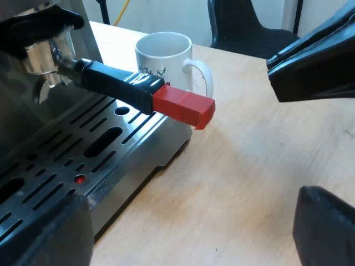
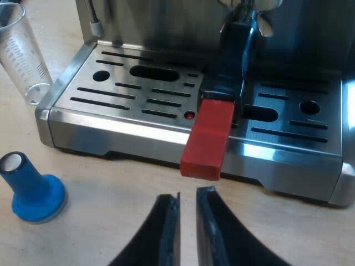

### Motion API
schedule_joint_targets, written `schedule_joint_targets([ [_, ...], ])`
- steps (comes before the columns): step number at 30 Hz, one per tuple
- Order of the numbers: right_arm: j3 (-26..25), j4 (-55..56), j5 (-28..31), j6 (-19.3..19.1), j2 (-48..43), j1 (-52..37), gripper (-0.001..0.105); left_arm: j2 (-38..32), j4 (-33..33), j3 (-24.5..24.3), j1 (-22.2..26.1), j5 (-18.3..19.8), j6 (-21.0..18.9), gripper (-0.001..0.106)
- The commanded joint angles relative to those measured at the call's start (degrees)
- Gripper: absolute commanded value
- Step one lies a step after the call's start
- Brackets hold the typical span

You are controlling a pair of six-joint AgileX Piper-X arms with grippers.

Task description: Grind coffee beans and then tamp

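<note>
The metal holder point(image 1: 41, 52) is locked into the espresso machine's front point(image 1: 66, 160). Its dark handle point(image 1: 119, 83) juts out over the drip tray and ends in red point(image 1: 186, 106). My left gripper point(image 1: 288, 138) hovers open over the bare wooden table beside the red end, with nothing between its fingers point(image 1: 316, 61). My right gripper point(image 2: 187, 213) sits low over the table just short of the handle's red end point(image 2: 209, 141), its fingers almost together and holding nothing. A blue tamper point(image 2: 33, 189) stands on the table near the machine's corner.
A white mug point(image 1: 166, 58) stands on the table beyond the handle, close to the machine. A clear measuring glass point(image 2: 22, 52) stands by the drip tray's point(image 2: 138, 97) corner, above the tamper. A dark chair point(image 1: 244, 25) is past the table's edge.
</note>
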Motion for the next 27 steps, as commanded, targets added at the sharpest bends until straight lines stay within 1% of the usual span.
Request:
schedule_joint_targets([
  [1,1.29,-0.36,1.22,-0.11,0.00,0.17,0.009,-0.19,-0.89,-0.18,-0.32,0.82,-0.10,0.080],
  [4,3.42,-2.32,1.22,-0.11,0.00,0.17,0.009,-0.19,-0.88,-0.18,-0.32,0.82,-0.10,0.080],
  [8,6.26,-7.83,1.22,-0.11,0.00,0.17,0.009,-0.19,-0.88,0.08,-0.32,0.82,-0.10,0.080],
  [11,8.70,-12.52,1.22,-0.11,0.00,0.17,0.009,-0.19,-1.04,1.15,-0.32,0.82,-0.10,0.080],
  [15,10.81,-15.27,2.43,-0.11,0.00,0.17,0.005,-0.19,-1.04,2.30,-0.32,0.82,-0.10,0.080],
  [16,11.74,-16.95,2.47,-0.11,0.00,0.17,0.000,-0.19,-1.04,2.30,-0.32,0.82,-0.10,0.080],
  [17,12.42,-18.32,2.47,-0.11,0.00,0.17,0.000,-0.19,-1.04,2.29,-0.32,0.82,-0.10,0.080],
  [21,13.54,-20.76,2.47,-0.11,0.00,0.17,0.000,-0.19,-1.04,2.29,-0.32,0.82,-0.10,0.080],
  [27,13.57,-21.99,2.06,-0.69,0.00,0.17,0.000,-0.19,-1.04,2.29,-0.32,0.82,-0.10,0.080],
])
